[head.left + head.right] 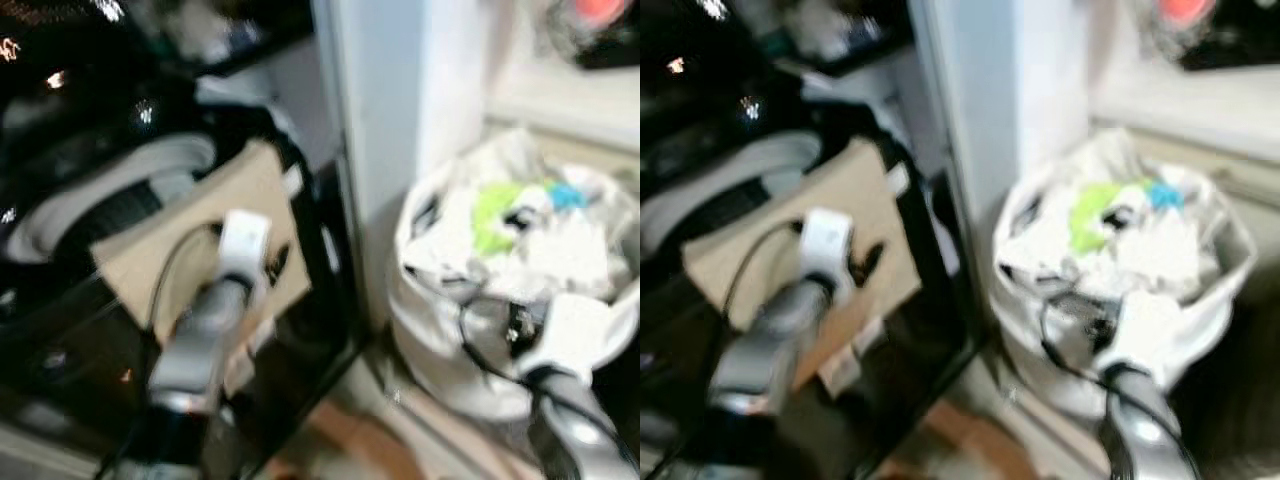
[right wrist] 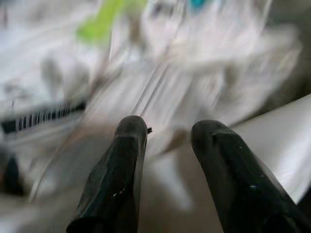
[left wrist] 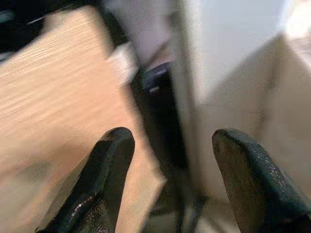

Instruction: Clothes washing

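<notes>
**Blurred laundry corner, both hands open and empty**

Left of the scene, a big dark machine (image 1: 90, 180) fills the frame, black and glossy with a pale grey curved band across it; too blurred to tell more. Right of it a white upright panel or wall corner (image 1: 385, 110) runs from far to near. Right again, a white laundry bag (image 1: 440, 350) sits on the floor, top open, stuffed with clothes (image 1: 540, 245), mostly white, with a lime green piece (image 1: 495, 210) and a small blue bit (image 1: 565, 195) on top. A tan flat board (image 1: 200, 240), like cardboard, leans against the dark machine on the left, with small white tags at its right edge.

Left hand (image 3: 170, 160) is held out in front of the tan board; fingers (image 3: 104, 179) spread wide apart, nothing between them. Board and a dark gap next to the white panel lie beyond them in the wrist view.

Right hand (image 2: 167, 150) is at the near rim of the bag, pointing into the clothes; fingers (image 2: 121, 170) apart with a moderate gap, nothing gripped. Motion blur is heavy in all views.
</notes>
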Tool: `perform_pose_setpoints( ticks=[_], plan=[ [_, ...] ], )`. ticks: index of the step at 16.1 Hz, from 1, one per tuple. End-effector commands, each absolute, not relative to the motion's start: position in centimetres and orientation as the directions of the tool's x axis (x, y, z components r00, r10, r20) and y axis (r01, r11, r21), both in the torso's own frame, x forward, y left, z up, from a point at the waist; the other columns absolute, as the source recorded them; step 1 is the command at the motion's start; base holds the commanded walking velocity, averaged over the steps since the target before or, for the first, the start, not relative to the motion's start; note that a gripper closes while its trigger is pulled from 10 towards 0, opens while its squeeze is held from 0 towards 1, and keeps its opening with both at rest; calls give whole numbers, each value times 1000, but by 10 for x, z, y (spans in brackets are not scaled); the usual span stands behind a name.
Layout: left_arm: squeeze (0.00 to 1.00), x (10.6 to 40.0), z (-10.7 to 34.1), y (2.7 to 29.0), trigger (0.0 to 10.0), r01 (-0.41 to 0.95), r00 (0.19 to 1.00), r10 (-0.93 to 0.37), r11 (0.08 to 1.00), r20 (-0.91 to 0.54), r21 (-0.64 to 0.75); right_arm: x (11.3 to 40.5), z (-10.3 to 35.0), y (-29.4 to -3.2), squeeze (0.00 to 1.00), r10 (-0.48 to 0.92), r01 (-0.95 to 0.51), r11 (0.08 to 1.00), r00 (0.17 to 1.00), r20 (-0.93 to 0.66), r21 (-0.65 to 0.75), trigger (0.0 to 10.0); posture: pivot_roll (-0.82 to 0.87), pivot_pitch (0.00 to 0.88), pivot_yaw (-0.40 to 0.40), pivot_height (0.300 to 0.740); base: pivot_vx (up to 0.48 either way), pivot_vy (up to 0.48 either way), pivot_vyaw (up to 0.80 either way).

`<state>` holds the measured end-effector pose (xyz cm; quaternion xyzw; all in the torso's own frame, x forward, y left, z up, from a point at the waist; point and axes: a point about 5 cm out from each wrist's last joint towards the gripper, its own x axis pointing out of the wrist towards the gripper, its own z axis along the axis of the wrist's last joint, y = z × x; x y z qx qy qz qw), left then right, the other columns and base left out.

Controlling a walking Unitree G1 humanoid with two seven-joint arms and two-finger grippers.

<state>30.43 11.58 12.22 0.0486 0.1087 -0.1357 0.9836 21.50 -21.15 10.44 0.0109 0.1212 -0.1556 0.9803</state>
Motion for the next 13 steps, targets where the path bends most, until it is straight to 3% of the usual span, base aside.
perform_pose_setpoints(
  ticks=[1,2,3,4,5,6,8,10,12,13],
  plan=[
    [0,305,123,124,10000,261,944,-236,962,-229,84,220,117,-203,0,-277,286,958,943,-182,20,10000,-123,0,199,740,0,0,0],
    [0,305,124,124,10000,260,945,-237,962,-227,79,220,119,-202,0,-273,282,959,946,-174,29,10000,-122,0,197,740,0,0,0],
    [537,306,124,123,10000,264,942,-244,963,-232,61,219,124,-202,0,-277,286,957,948,-158,41,10000,-114,0,183,740,0,0,0],
    [941,306,124,123,10000,262,942,-243,963,-231,58,221,126,-202,0,-271,281,959,951,-149,48,10000,-107,0,171,740,0,0,0],
    [1000,305,127,125,10000,259,945,-242,964,-218,53,227,135,-200,0,-232,239,970,966,-114,51,10000,-96,0,151,740,0,0,0],
    [1000,304,128,128,10000,240,952,-223,969,-209,60,233,147,-198,1000,-176,180,982,982,-67,52,10000,-77,0,121,740,0,0,0],
    [1000,302,130,137,10000,196,964,-181,979,-193,61,246,165,-191,1000,-78,79,997,997,-18,13,10000,-60,0,88,740,0,0,0],
    [1000,294,129,145,10000,154,972,-143,987,-188,45,263,179,-184,1000,52,-52,996,999,5,-69,10000,-7,0,-11,740,0,0,0],
    [1000,289,133,139,10000,164,975,-145,981,-170,101,269,176,-188,1000,65,-66,988,998,-15,-140,10000,9,0,-54,740,0,0,0],
    [1000,288,142,135,10000,163,982,-155,984,-108,73,271,172,-190,0,74,-81,985,996,-50,-155,10000,8,0,-62,740,0,0,0]
  ],
)
